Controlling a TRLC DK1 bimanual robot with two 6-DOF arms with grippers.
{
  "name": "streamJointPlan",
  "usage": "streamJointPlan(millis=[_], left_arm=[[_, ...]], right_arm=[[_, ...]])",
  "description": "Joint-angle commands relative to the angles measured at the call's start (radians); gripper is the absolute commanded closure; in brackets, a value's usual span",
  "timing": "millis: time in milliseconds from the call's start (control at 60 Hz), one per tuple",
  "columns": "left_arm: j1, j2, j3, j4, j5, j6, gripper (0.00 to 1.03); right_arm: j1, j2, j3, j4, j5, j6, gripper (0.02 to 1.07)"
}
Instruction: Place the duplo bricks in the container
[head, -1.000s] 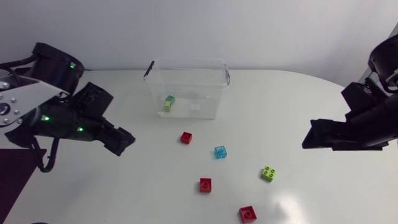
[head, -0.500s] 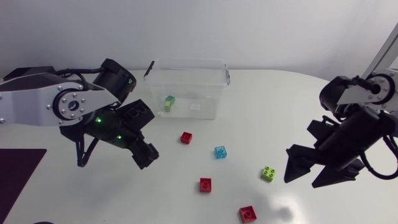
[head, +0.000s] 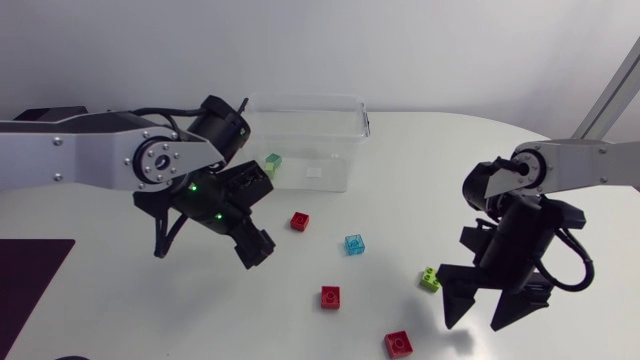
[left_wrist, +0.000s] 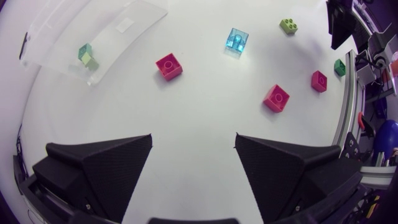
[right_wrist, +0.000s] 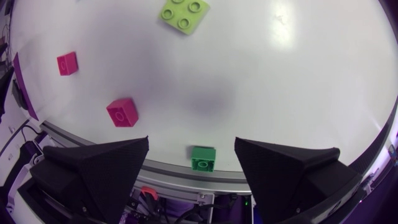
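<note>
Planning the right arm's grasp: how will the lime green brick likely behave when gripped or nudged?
The lime green brick looks rigid and blocky, so probably stiff and light. Flat, studs up, it seems unlikely to roll. On the smooth white table it may slide if nudged.

Clear container (head: 335, 150) w/ green brick (head: 272, 163); other bricks (head: 299, 221) loose nearby.

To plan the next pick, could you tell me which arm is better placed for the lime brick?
Probably the right: the right gripper, open, is close beside the lime brick; the left gripper is farther off, nearer the red brick by the container.
</note>
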Motion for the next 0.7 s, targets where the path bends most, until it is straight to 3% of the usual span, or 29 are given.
streamJointPlan(millis=[0, 367, 450, 617, 683], left_arm=[[-0.018, 0.033, 0.039, -0.002, 0.005, 0.026, 0.1], [-0.083, 0.123, 0.114, -0.002, -0.013, 0.023, 0.1], [-0.09, 0.145, 0.132, -0.002, -0.015, 0.023, 0.1], [-0.1, 0.185, 0.16, -0.002, -0.018, 0.024, 0.1], [-0.103, 0.197, 0.166, -0.002, -0.018, 0.024, 0.1]], right_arm=[[0.001, 0.043, -0.02, -0.026, 0.009, 0.019, 0.09], [0.022, 0.162, -0.071, -0.033, 0.034, -0.015, 0.1], [0.029, 0.181, -0.081, -0.029, 0.032, -0.021, 0.16], [0.053, 0.187, -0.107, -0.017, 0.046, -0.023, 0.17], [0.052, 0.19, -0.114, -0.008, 0.047, -0.023, 0.24]])
